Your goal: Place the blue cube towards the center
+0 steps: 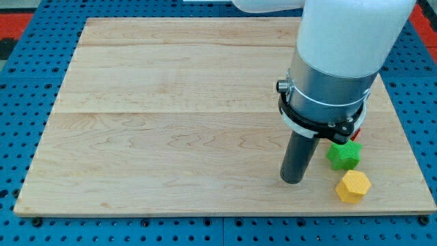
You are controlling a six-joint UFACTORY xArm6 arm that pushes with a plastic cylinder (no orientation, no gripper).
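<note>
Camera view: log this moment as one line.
tip on board, left of green star | yellow block lower right | red block mostly hidden | blue cube unseen

My arm hangs upright at the view's right — my tip (293, 182) resting low.

The arm (348, 31) is a broad, smooth white cylinder that gives way below to a grey metal collar (328, 85). A black clamp ring (315, 121) with a small screw head at its left edge circles the collar's base. Beneath it hangs a plain dark grey rod (298, 156) ending in my tip (293, 182), blunt and flat.
</note>
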